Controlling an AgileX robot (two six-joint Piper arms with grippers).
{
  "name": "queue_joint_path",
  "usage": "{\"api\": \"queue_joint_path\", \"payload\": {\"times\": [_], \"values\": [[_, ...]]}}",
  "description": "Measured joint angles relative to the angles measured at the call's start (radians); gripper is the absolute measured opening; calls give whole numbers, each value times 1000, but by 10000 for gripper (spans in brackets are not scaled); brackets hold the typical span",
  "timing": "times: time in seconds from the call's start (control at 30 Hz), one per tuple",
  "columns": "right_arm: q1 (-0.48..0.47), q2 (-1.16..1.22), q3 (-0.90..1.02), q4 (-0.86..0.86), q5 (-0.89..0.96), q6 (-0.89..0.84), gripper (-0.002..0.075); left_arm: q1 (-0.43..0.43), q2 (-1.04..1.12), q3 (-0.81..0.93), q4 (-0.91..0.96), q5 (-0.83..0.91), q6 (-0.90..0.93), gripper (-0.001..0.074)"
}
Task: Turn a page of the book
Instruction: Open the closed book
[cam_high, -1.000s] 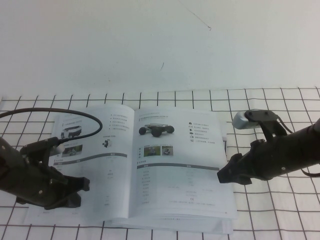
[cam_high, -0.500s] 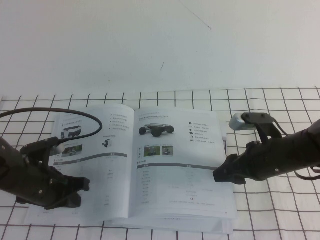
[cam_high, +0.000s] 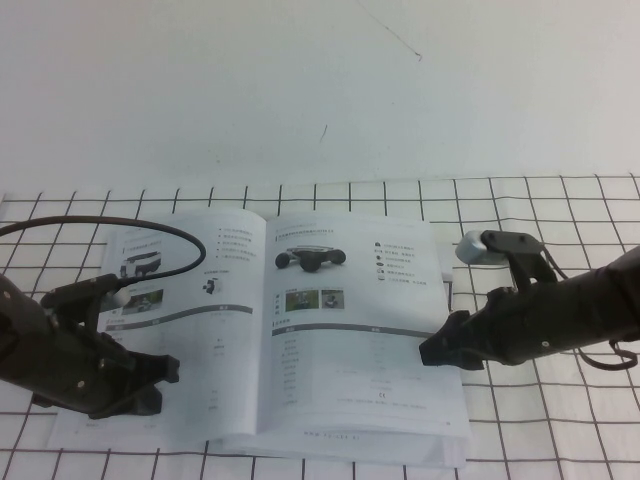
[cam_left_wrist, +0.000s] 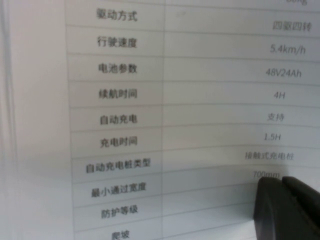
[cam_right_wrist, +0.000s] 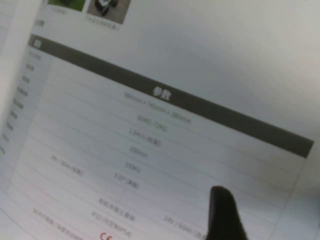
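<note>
While the book (cam_high: 290, 330) lies open, its left leaf is pressed by the closed left gripper (cam_high: 165, 368), and the spread right gripper (cam_high: 432, 352) is held at the page (cam_high: 350, 320) edge.

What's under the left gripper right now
The left gripper, shut, sits on the left-hand page of the open book, over a printed table. What lies directly beneath its fingers is hidden. The right gripper is over the page on the right, at its outer edge.

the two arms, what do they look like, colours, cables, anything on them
Both arms are matte black with blocky housings. The left pincer ends an arm with a thin black cable looping over it and a small white part near its wrist. The right pincer ends an arm carrying a silver-grey rounded camera on a black bracket.
</note>
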Motion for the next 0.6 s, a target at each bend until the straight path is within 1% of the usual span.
{"api": "queue_joint_path", "payload": {"times": [0.33,0.5,0.6], "values": [[2,9,0,224,121,-183,400,0,0,0,-2,0,5,-4],[2,9,0,239,117,-210,400,0,0,0,-2,0,5,-4],[-5,3,0,172,80,-207,400,0,0,0,-2,0,7,-4]]}}
